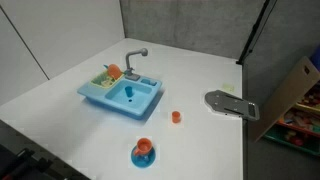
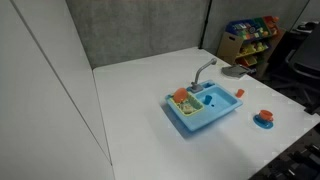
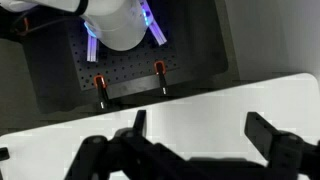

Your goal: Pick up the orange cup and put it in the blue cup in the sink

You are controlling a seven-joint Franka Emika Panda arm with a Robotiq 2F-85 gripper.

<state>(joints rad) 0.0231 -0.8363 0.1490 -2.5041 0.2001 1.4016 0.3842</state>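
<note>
The orange cup (image 1: pixel 176 117) stands upright on the white table, just beside the sink (image 1: pixel 146 104); it also shows in an exterior view (image 2: pixel 239 93). The light blue sink (image 2: pixel 222 113) has a grey faucet (image 1: pixel 135 58) and a yellow-green rack (image 1: pixel 106 77). The blue cup (image 1: pixel 129 96) stands in the basin and also shows in an exterior view (image 2: pixel 208 99). My gripper (image 3: pixel 200 125) is open and empty over bare table near the edge. It is not the grey shape (image 1: pixel 230 104) well away from the orange cup.
A blue round plate with an orange piece (image 1: pixel 144 153) sits near the table's front edge, also in an exterior view (image 2: pixel 264 119). A larger orange item (image 1: pixel 114 71) lies in the rack. The robot base (image 3: pixel 125 30) is beyond the table edge. Shelves of toys (image 2: pixel 250 35) stand off the table.
</note>
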